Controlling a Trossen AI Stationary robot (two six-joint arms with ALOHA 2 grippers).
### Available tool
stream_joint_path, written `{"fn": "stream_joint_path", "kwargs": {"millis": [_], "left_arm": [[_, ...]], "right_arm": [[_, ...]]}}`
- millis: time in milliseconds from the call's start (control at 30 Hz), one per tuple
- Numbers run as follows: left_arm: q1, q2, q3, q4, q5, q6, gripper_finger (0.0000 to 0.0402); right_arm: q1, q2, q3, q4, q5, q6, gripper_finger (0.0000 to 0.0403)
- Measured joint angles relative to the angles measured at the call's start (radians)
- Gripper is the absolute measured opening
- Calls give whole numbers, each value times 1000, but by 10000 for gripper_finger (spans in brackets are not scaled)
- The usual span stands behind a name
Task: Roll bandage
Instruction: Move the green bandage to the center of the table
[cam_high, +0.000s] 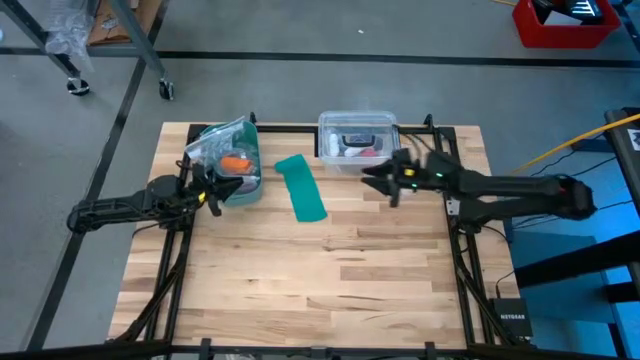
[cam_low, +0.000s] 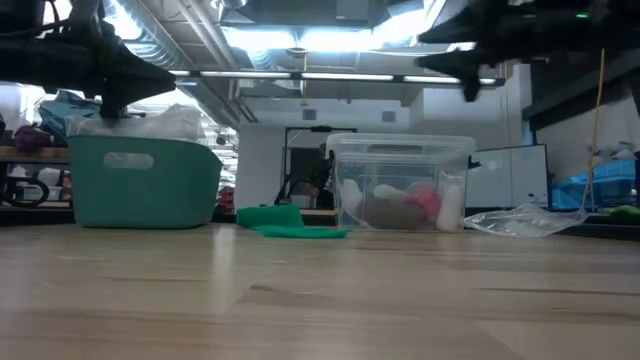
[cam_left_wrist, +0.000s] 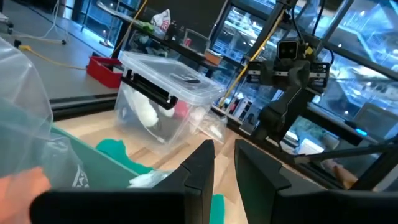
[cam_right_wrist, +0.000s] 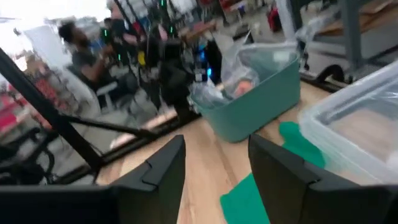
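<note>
The flat teal fabric bandage (cam_high: 301, 187) near the desk's far edge looks soft, floppy (pinch one end); right tool (cam_high: 378, 181) spread, left tool (cam_high: 226, 189) nearly pressed together, both empty.

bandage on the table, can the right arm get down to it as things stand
Probably yes. The bandage lies flat and unrolled on bare wood between the teal bin and the clear box. The right gripper hovers beside it, fingers open, nothing between them.
</note>
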Motion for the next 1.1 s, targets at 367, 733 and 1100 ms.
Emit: {"fn": "stream_joint_path", "kwargs": {"millis": [367, 733, 1100], "left_arm": [[-5, 80, 1, 109, 67, -78, 56], [-5, 119, 2, 105, 67, -17, 56], [-5, 118, 2, 101, 67, 5, 56]], "right_arm": [[0, 504, 413, -105, -101, -153, 177], [1, 774, 845, -599, 49, -186, 177], [13, 920, 919, -652, 100, 10, 177]]}}
